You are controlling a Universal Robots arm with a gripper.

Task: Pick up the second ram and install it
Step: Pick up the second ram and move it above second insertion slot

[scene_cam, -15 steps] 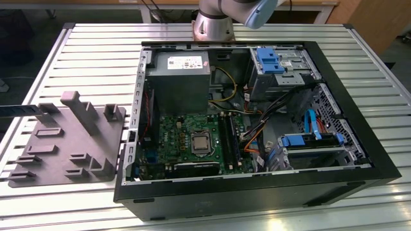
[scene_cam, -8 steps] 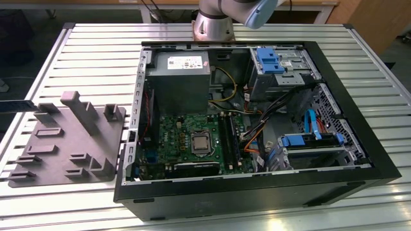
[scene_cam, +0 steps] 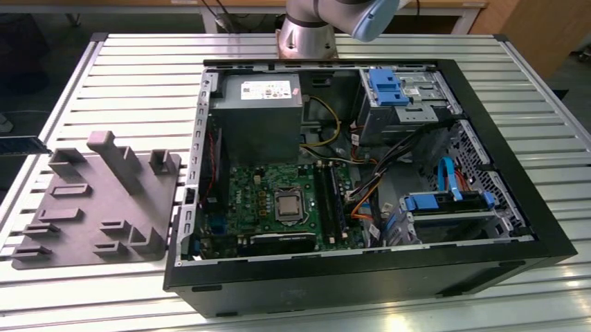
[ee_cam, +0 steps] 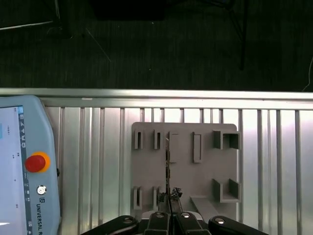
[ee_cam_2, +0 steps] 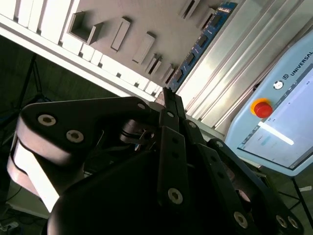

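**Carrying stage.** The black two-finger gripper (ee_cam: 168, 198) hangs high over the grey moulded parts fixture (ee_cam: 205, 171). Its fingers are drawn together on one end of the second ram (ee_cam_2: 203, 41), a long, narrow blue circuit-board stick with dark chips that juts out past the fingertips. The finger links mask the contact itself, so the hold is probable rather than certain. The long black plastic memory slots (scene_cam: 330, 197) sit on the green motherboard (scene_cam: 249, 200) inside the open black computer case (scene_cam: 369, 283), well apart from the fixture. Good practice is to keep the stick square in the grip, its length parallel to the slot, and to press evenly at both ends.
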